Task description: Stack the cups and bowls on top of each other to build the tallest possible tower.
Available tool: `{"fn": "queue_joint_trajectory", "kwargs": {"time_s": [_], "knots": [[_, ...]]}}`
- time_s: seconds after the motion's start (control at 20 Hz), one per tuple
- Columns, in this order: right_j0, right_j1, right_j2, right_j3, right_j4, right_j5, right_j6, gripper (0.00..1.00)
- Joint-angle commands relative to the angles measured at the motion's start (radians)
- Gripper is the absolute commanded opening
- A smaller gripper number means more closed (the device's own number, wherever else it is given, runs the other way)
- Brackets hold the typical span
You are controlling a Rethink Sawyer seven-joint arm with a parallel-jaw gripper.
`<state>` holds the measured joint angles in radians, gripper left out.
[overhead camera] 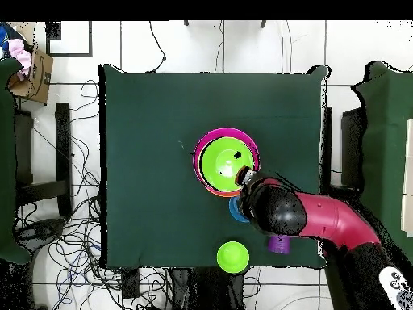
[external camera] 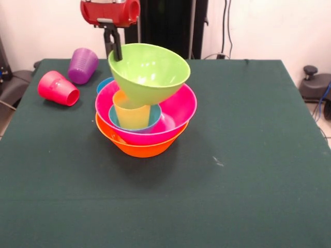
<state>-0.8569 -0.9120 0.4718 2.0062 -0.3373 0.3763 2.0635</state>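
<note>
My hand (external camera: 116, 51) is clamped on the green bowl's (external camera: 150, 70) rim — tilted, mouth up — so it seats on the yellow cup (external camera: 132, 114) inside the pink bowl (external camera: 178, 111).

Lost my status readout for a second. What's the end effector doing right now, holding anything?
End effector: closed on the rim of the large lime-green glossy plastic bowl, which is tilted over the yellow translucent plastic cup in the stack.

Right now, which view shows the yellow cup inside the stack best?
The front view: the yellow cup stands upright in a blue bowl inside the pink bowl, under the tilted green bowl. In the overhead view the green bowl hides the cup completely.
</note>
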Motion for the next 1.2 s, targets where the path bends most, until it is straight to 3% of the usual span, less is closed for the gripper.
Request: {"fn": "queue_joint_trajectory", "kwargs": {"time_s": [0.05, 0.45, 1.2], "knots": [[-0.018, 0.007, 0.044, 0.012, -0.04, 0.051, -0.073, 0.0], [-0.015, -0.015, 0.058, 0.018, -0.023, 0.073, -0.066, 0.0], [-0.018, 0.082, 0.031, -0.028, -0.088, 0.01, -0.071, 0.0]]}}
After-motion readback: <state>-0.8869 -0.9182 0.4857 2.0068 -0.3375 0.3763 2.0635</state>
